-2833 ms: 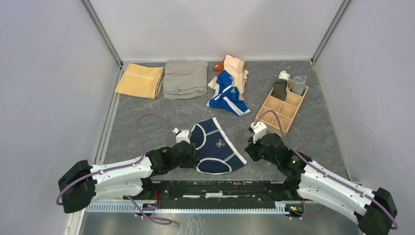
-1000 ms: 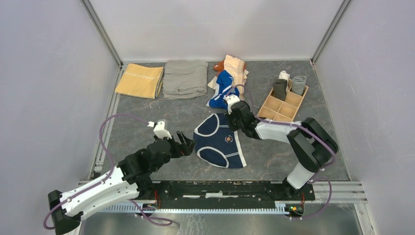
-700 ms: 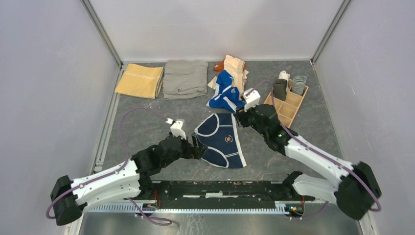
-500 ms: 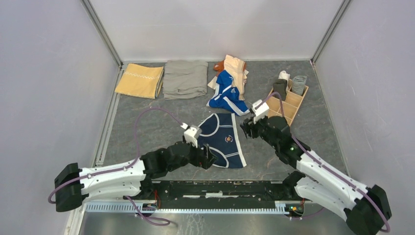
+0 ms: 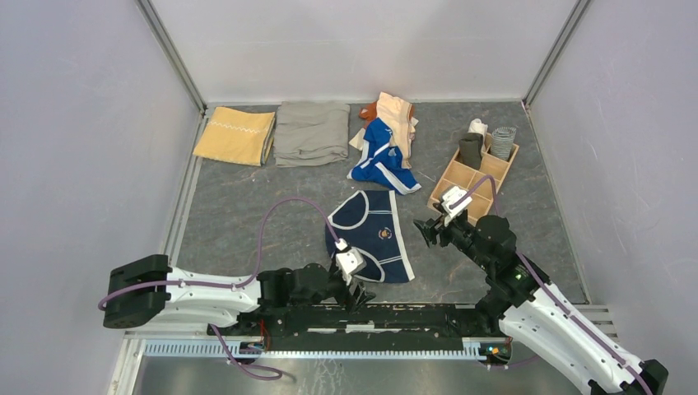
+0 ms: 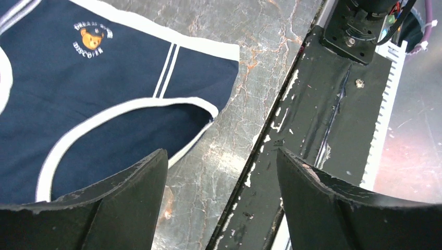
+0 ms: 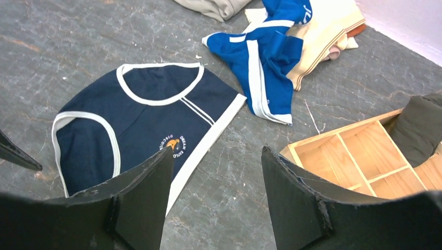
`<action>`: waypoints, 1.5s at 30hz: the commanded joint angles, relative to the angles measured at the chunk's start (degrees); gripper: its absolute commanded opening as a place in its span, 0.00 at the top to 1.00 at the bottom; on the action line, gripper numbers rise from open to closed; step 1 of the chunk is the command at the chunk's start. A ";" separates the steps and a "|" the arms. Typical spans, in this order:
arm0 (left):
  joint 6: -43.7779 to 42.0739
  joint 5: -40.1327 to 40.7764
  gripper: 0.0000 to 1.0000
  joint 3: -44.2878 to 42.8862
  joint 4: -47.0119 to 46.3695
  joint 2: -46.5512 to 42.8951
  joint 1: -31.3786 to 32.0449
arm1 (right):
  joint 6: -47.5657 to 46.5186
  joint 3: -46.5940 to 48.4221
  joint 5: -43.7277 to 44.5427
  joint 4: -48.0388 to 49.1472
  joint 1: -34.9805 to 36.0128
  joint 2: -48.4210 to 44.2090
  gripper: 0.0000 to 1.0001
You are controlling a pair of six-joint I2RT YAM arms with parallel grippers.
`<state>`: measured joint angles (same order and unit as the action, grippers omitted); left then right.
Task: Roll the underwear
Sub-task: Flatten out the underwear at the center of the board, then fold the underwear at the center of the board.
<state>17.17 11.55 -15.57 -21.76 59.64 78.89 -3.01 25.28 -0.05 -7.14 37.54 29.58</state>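
Note:
Navy underwear (image 5: 369,234) with white trim and a small bear logo lies spread flat on the table's middle, also in the left wrist view (image 6: 78,88) and right wrist view (image 7: 151,114). My left gripper (image 5: 360,290) (image 6: 221,153) hovers open over the table's near edge, beside the briefs' near corner, holding nothing. My right gripper (image 5: 425,232) (image 7: 217,151) is open and empty, just right of the briefs' waistband. Bright blue underwear (image 5: 380,156) (image 7: 266,57) and a peach piece (image 5: 397,115) lie heaped at the back.
A wooden divided box (image 5: 476,177) (image 7: 354,156) stands at the right with dark and striped rolls in its far cells. A folded mustard cloth (image 5: 236,136) and a grey-khaki cloth (image 5: 313,132) lie at the back left. The black base rail (image 6: 333,104) runs along the near edge.
My right gripper opened, let go of the briefs' far edge and drew back to the right. My left arm swung from left of the briefs to their near corner.

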 commanded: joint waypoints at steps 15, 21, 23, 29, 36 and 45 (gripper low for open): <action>-31.50 -5.63 0.35 -3.25 -0.74 9.20 0.30 | -1.89 4.22 -1.02 -5.17 -0.04 -0.22 0.40; -34.23 -3.36 0.40 -4.38 -3.19 12.95 0.30 | -1.91 3.74 -1.66 -5.07 -0.09 0.44 0.42; -34.79 -2.21 0.41 -4.38 -4.20 13.55 0.30 | -1.92 3.57 -1.79 -5.17 -0.03 0.48 0.42; -35.57 -1.31 0.45 -5.05 -4.52 16.35 0.27 | -2.00 2.78 -1.88 -5.51 -0.04 0.72 0.43; -36.37 -0.70 0.45 -6.00 -5.02 18.05 0.30 | -2.27 3.24 -1.71 -6.35 -0.08 1.07 0.43; -38.73 0.39 0.46 -6.23 -5.54 18.73 0.30 | -2.36 3.59 -2.05 -6.92 0.00 1.43 0.43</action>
<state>-18.26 10.72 -19.88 -24.29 77.49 78.89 -4.47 27.31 -1.52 -14.79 37.54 30.83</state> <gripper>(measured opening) 0.550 0.574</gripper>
